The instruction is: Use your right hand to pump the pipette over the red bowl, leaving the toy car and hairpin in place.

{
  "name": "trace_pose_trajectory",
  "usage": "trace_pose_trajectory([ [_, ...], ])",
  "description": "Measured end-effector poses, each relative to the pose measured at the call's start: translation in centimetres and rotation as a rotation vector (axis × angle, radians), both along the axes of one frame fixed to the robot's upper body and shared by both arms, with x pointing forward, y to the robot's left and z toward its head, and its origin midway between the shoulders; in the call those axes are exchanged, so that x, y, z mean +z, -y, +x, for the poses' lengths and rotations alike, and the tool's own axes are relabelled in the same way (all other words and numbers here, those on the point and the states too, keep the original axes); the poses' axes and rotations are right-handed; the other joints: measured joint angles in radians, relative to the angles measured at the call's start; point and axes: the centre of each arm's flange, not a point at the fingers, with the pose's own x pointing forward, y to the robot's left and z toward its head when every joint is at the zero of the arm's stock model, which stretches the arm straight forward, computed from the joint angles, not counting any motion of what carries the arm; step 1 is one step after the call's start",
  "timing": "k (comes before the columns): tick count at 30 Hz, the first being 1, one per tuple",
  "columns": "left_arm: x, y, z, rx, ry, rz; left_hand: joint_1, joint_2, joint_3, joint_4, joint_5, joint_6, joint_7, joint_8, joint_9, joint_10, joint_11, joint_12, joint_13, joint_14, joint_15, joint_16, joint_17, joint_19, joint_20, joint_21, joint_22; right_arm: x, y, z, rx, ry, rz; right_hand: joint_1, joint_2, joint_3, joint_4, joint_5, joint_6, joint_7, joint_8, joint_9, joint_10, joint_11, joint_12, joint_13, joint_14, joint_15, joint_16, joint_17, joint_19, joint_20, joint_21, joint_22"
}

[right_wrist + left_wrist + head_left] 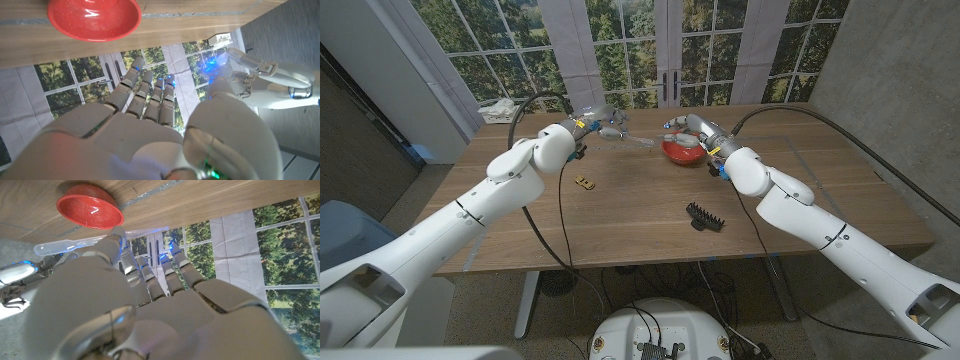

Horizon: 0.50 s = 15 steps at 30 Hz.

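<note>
Pipette: we see the clear plastic pipette (75,244) pinched by the left robot hand (605,128), its tip short of the shiny red round bowl (681,151).
Right robot hand (688,128): fingers spread, holding nothing, above the bowl.
Risk: a missed handover could drop the pipette; a wide sweep could nudge the small yellow toy car (584,182) or black toothed hairpin (705,217), both nearer us on the desk (640,230).

My right hand (688,126) over far desk (620,215), directly above bowl (681,151). My left hand (605,128) well off to its left, pipette (638,146) reaching from it toward bowl. Toy car (584,182) nearer me, below left hand. Hairpin (705,217) nearer me, below right hand.
</note>
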Motion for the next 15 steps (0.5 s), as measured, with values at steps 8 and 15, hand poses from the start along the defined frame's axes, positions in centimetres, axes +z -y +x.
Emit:
trace_pose_trajectory([
  [8,-0.4,-0.5,0.8,-0.032,-0.034,-0.098,0.012,0.001,-0.012,0.003,0.0,-0.009,0.009,-0.009,0.006,0.021,0.01,0.0,0.0,0.023,0.0,0.009,0.0,0.015,-0.001,0.007,0.005,-0.2,1.0,0.6,0.102,-0.081,0.082,-0.009,-0.009,-0.006,-0.005,0.0,0.008,0.008,0.003,0.0,0.0,0.0,0.001,0.0,-0.011,0.0,-0.004,0.0,-0.005,-0.002,-0.008,0.0],
  [15,-0.9,-0.7,1.5,-0.079,-0.058,-0.2,0.017,0.006,-0.023,0.001,0.0,-0.007,0.011,-0.013,0.009,0.037,0.016,0.0,0.0,0.036,0.0,0.009,0.0,0.029,-0.004,0.011,0.005,-0.4,1.5,0.7,0.18,-0.097,0.153,0.003,-0.021,-0.004,-0.029,0.004,0.057,0.019,0.022,0.0,0.0,0.001,0.008,0.0,-0.011,0.0,-0.003,-0.003,-0.005,-0.002,-0.008,0.0],
])
